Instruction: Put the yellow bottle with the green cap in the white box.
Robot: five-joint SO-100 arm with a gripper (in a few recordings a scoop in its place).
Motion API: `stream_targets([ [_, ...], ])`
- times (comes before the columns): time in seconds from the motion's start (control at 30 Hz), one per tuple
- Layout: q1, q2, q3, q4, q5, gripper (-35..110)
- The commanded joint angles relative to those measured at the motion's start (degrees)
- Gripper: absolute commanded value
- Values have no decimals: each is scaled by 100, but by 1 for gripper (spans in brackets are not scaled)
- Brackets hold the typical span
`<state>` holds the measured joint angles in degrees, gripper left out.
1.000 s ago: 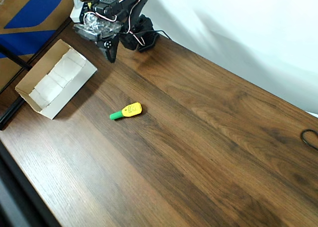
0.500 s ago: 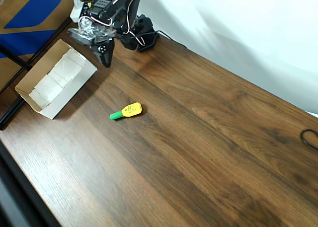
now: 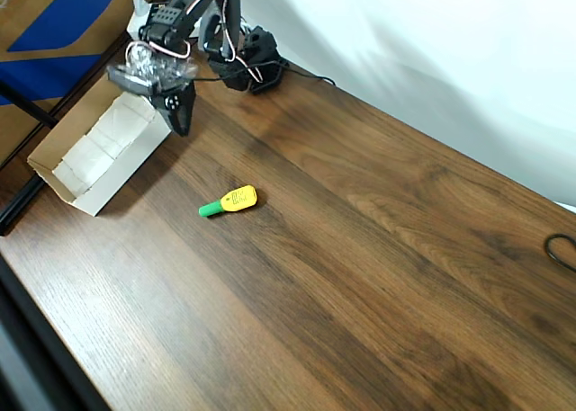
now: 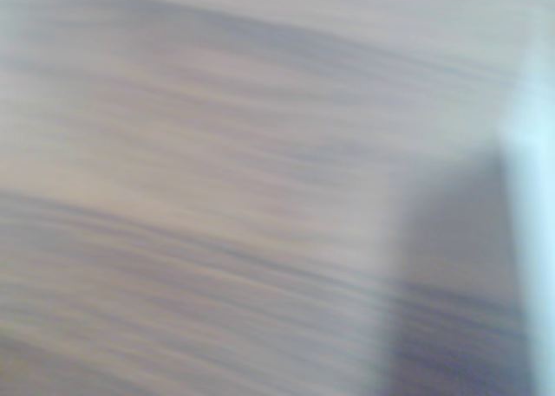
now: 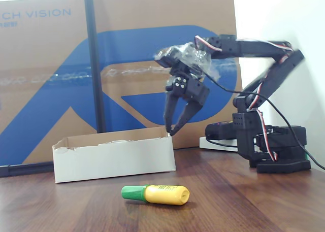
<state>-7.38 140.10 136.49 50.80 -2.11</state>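
Overhead view gives me the layout: the small yellow plastic bottle with the bright green tapered cap (image 3: 229, 201) lies on its side on the dark wood-grain tabletop (image 3: 378, 249), cap pointing toward the left of that picture; the shallow white cardboard box with tan inner walls (image 3: 101, 147) sits well apart from it, up and to the left; the black two-finger gripper (image 3: 177, 116) hangs over the box's near corner, empty, nowhere near the bottle.

From the fixed view I read the gripper (image 5: 175, 119) as shut, its two curved fingers tapering to meet at the tips, holding nothing, raised above the tabletop at the box's right end; the bottle (image 5: 157, 194) lies in front of the box, on the bare wood.

I judge the bottle light and stiff, a smooth rounded plastic that could roll or squirt out of the fingers if I pinch off-centre; the yellow body is the widest and flattest part, so I would close across its middle, fingers square to its long axis, and leave the tapered cap alone since it would slip.

The side-on fixed view shows me height and the closed fingers, which the overhead view hides; the overhead view shows the spacing between bottle and box, which the side view flattens; the wrist view is motion-blurred wood grain (image 4: 217, 197) with a pale edge at the right, and I cannot tell more from it.
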Motion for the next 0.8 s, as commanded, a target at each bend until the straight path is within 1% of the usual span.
stream_targets([
  [0.0, -272, -290, -598, -44, -44, 0],
  [0.27, -1063, -870, -510, -668, -519, 1],
  [0.4, -1626, -1380, -501, -703, -923, 10],
  [0.5, -1942, -1635, -519, -712, -1090, 13],
  [0.57, -2074, -1758, -475, -756, -1195, 16],
  [0.67, -2215, -2013, -457, -773, -1450, 16],
  [0.77, -2162, -2145, -387, -914, -1477, 17],
])
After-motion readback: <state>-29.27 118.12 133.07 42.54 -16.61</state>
